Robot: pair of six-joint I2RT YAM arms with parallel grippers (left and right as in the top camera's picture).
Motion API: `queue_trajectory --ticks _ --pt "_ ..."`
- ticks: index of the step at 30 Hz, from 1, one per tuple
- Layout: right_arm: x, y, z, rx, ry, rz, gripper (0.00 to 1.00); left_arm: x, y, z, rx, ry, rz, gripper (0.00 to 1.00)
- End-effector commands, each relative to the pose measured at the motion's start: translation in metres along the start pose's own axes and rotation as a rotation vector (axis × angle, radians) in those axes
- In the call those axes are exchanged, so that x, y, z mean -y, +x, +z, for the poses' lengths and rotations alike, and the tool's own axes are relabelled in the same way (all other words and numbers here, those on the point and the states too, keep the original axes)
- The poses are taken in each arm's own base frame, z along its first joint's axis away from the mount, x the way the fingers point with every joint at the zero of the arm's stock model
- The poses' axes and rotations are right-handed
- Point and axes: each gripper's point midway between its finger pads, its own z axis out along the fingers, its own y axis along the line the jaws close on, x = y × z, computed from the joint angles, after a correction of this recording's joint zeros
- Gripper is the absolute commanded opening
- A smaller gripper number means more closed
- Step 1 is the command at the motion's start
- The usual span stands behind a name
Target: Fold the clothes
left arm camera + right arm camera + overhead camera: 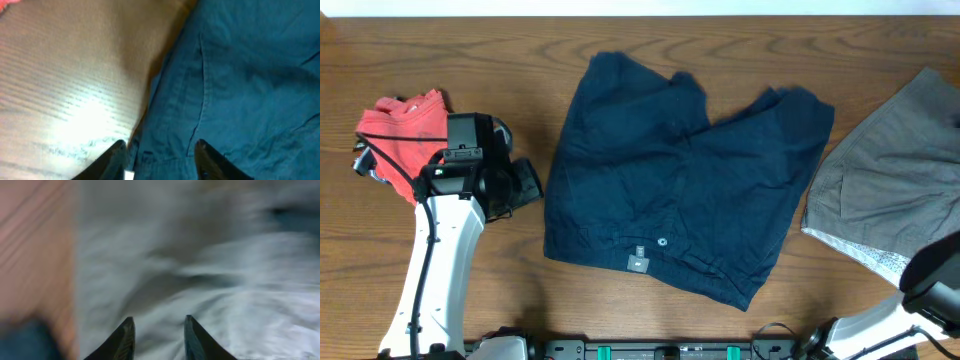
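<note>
Navy blue shorts (685, 170) lie spread flat in the middle of the table, waistband toward the front. My left gripper (525, 183) hovers at the shorts' left edge; in the left wrist view its open fingers (159, 150) straddle the left side edge of the shorts (240, 75). Grey shorts (905, 170) lie at the right. My right gripper (935, 275) is out of the overhead view, past its right edge; in the right wrist view its open fingers (158, 330) are above the blurred grey fabric (210, 280). A red garment (400, 125) is bunched at the left.
The wooden table (470, 50) shows bare wood around the garments. The red garment sits just behind my left arm. A black rail (650, 350) runs along the front edge.
</note>
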Motion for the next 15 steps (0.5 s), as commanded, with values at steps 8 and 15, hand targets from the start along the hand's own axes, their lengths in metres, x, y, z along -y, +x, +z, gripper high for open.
queue_trajectory --ticks 8,15 --pt "-0.101 0.086 -0.026 -0.237 -0.272 -0.377 0.41 0.013 0.042 0.02 -0.152 0.067 -0.118 0.6" --pt "-0.116 0.104 -0.031 -0.274 -0.282 -0.434 0.41 -0.002 0.09 0.067 -0.299 -0.005 -0.214 0.75"
